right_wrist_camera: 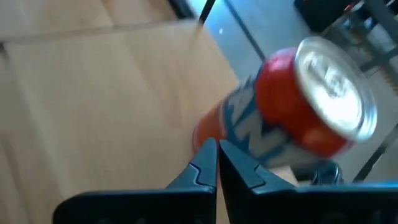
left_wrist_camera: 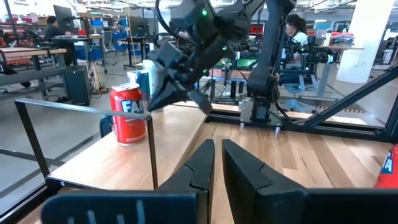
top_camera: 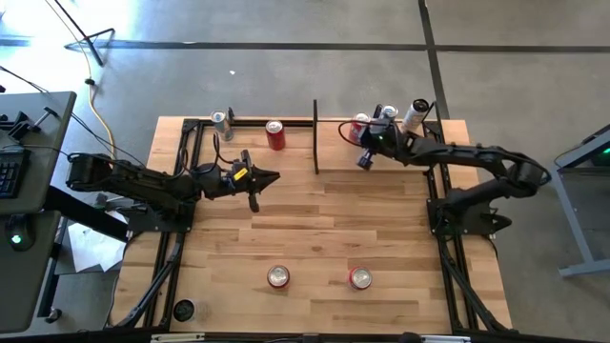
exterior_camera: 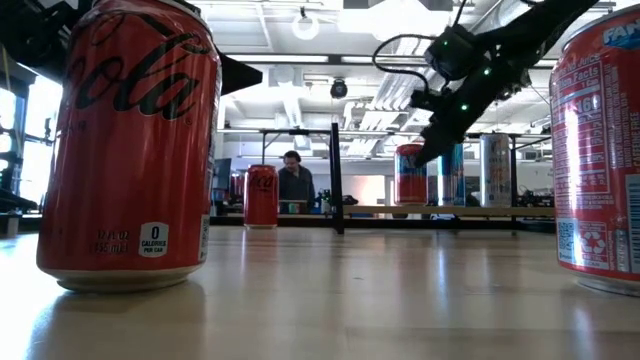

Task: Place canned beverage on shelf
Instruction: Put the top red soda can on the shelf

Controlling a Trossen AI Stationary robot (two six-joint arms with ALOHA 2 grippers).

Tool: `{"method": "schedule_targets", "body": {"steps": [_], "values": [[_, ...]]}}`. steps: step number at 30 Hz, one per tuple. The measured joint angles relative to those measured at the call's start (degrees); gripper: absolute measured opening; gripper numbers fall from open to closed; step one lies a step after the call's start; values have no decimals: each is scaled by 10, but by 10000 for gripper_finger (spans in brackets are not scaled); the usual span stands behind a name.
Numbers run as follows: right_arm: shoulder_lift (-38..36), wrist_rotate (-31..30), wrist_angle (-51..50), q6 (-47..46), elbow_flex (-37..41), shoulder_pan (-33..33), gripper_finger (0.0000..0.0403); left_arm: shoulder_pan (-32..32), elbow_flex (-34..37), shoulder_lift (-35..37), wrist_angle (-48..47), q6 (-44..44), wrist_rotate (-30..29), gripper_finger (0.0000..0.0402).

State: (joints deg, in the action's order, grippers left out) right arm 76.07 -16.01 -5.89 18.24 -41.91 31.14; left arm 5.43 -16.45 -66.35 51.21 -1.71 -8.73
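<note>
Two red cans (top_camera: 277, 276) stand near the counter (top_camera: 315, 229) front edge. Mid-counter, the left claw (top_camera: 270, 176) hovers, fingers pressed together, empty. At the back, a red can (top_camera: 274, 135) stands beside the shelf; beyond its divider (top_camera: 315, 138), the right claw (top_camera: 364, 162), pressed together, hangs just beside another red can (right_wrist_camera: 292, 106).

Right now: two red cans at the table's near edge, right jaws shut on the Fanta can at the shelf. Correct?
Not quite. The right gripper has its jaws shut but empty; the right wrist view shows the Fanta can standing free beyond them. Two red cans at the near edge is correct.
</note>
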Motion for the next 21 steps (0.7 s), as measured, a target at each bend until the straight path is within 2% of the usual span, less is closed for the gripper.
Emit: {"method": "schedule_targets", "body": {"steps": [4, 15, 21], "values": [[-3, -4, -29, -15, 0, 12, 0, 0, 0, 0, 0, 0, 0, 21], [63, -20, 65, -2, 0, 37, 0, 0, 0, 0, 0, -1, 0, 21], [71, -19, 87, -2, 0, 36, 0, 0, 0, 0, -1, -1, 0, 21]]}}
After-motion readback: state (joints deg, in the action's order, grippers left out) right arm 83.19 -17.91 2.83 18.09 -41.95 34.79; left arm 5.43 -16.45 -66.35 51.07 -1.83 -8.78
